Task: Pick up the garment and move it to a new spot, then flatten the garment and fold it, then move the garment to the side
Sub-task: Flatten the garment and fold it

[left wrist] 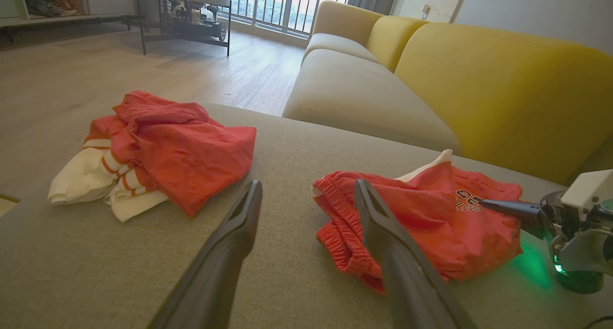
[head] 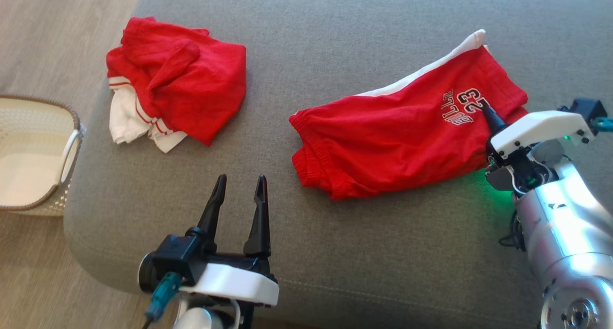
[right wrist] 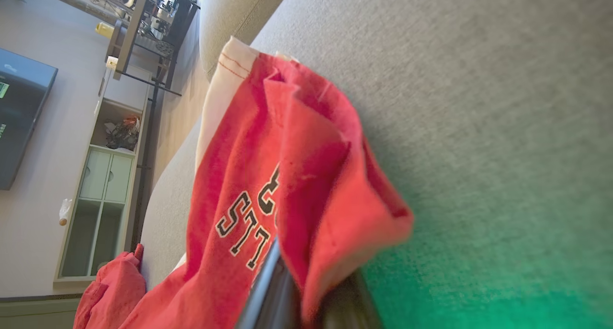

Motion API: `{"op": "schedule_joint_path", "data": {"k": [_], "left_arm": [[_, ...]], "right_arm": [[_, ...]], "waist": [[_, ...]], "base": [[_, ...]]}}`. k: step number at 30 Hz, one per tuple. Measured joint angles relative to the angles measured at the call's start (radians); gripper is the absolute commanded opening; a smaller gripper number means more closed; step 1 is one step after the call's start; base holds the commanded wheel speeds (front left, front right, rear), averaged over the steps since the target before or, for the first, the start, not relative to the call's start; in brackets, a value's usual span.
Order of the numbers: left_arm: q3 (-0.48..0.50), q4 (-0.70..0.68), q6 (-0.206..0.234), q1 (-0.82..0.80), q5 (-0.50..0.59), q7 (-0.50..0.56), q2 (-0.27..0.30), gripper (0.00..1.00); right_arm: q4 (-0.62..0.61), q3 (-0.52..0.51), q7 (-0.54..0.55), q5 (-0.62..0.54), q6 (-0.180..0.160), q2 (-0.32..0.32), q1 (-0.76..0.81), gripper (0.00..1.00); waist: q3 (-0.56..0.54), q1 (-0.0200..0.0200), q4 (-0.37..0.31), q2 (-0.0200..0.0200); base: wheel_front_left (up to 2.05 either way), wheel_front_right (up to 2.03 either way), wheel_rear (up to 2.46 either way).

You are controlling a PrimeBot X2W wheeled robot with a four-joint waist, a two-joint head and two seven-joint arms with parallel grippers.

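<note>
A grey upholstered cushion (head: 335,41) fills most of the head view, with wood floor and a pale basket (head: 72,116) at the left edge and a heap of red and white clothes (head: 182,80) at the upper left. Your garment, the red shorts (head: 402,132), lies centre-right, its long axis running across the frame and rising slightly to the right: elastic waistband at the left end, printed leg at the right end. Your right gripper (head: 491,120) is at that right end, and in the right wrist view its fingers (right wrist: 268,290) are pinched together on a fold of the red cloth near the lettering. Your left gripper (head: 241,185) hangs at the lower centre-left with its fingers apart and nothing between them. The waistband lies up and to the right of it, near but not touching, so the left arm looks the closer one for that end
</note>
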Motion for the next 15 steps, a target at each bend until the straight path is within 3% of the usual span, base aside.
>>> {"op": "schedule_joint_path", "data": {"k": [5, 15], "left_arm": [[0.012, 0.01, -0.007, 0.0, -0.006, 0.0, 0.0, 1.0], [0.031, 0.033, -0.024, 0.022, -0.016, 0.0, 0.0, 1.0]], "right_arm": [[0.019, -0.029, -0.072, 0.003, 0.0, -0.003, 0.019, 0.0], [0.059, -0.192, -0.284, 0.002, 0.0, -0.045, 0.113, 0.0]], "waist": [[-0.025, 0.0, -0.015, 0.0], [-0.103, -0.0001, -0.055, 0.0]], "base": [[0.0, 0.0, 0.0], [0.0, 0.0, 0.0]]}}
